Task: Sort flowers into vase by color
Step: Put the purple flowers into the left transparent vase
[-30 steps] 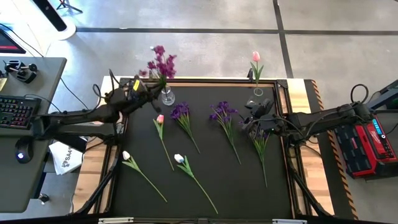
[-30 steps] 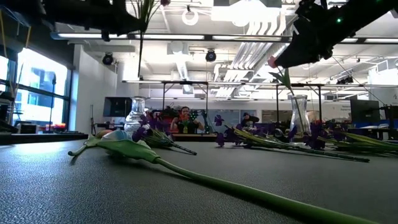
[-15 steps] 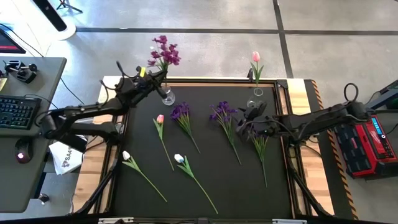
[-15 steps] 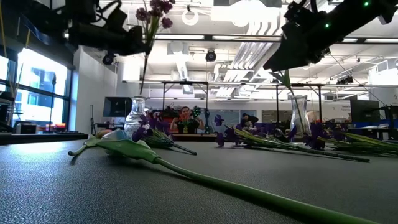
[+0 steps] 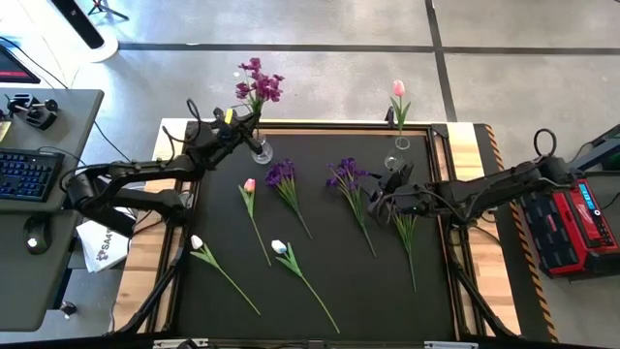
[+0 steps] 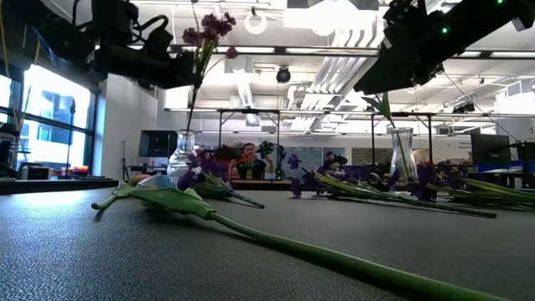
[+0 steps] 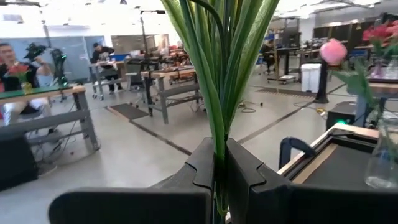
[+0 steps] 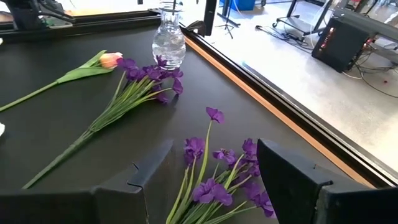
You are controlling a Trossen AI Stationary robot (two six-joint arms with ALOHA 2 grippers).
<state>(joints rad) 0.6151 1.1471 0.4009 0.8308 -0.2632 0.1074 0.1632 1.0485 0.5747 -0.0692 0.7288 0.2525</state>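
Note:
My left gripper (image 5: 235,129) is shut on a purple flower (image 5: 258,83) at the table's far left. It holds the flower upright over a clear vase (image 5: 262,152). The stem's lower end (image 6: 191,125) reaches the vase's mouth; whether it is inside, I cannot tell. My right gripper (image 5: 385,191) stands open above a purple flower (image 8: 214,186) that lies on the mat. Its fingers are on either side of the blooms without touching them. A second vase (image 5: 402,142) at the far edge holds a pink tulip (image 5: 397,89). Pink (image 5: 250,186), white (image 5: 197,242) and purple (image 5: 281,174) flowers lie flat on the mat. My left gripper pinches the flower's bundle of green stems (image 7: 217,146) between its two fingers, below the blooms. The fingers (image 7: 202,168) come in level from the table's left and lie across the stems. The flower stands nearly upright, lifted clear of the mat, blooms on top.
Another white tulip (image 5: 279,247) and a purple flower (image 5: 347,176) lie mid-table. The black mat (image 5: 320,320) has a raised wooden rim (image 5: 329,124). A desk with a keyboard (image 5: 24,173) stands off the left side, and a red-and-black box (image 5: 567,228) off the right.
My left gripper has carried the purple flower toward the clear vase and downward, keeping it upright; the stem's lower end has come down to the vase's mouth. My right gripper has drifted a little toward the table's left over the lying purple flower, still open.

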